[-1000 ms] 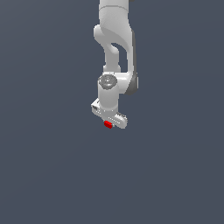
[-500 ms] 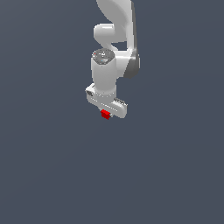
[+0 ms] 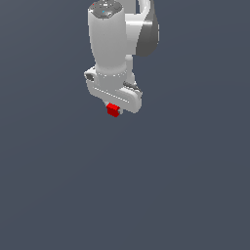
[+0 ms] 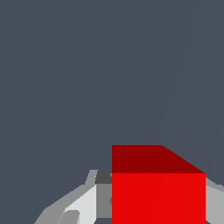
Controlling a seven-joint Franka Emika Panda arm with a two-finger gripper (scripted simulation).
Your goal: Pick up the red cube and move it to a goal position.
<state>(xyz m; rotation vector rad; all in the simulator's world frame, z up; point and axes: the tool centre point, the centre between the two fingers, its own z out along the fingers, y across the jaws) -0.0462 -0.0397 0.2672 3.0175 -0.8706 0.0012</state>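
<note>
Holding the red cube [image 3: 113, 110] between closed jaws, the gripper [image 3: 115, 108] has it lifted; carrying it to the unseen goal apparently remains.

matt red cube [image 3: 113, 110], smooth faces

From my remote station, I see open grey surroundings on every side of the arm [image 3: 114, 44] in the exterior view, with nothing standing to either side of it or below it. The only thing occupying the gripper [image 3: 114, 108] is the red cube [image 3: 113, 110] pinched between its fingers [image 4: 85, 203]; ahead of the wrist camera, bare grey background lies beyond the cube.
</note>
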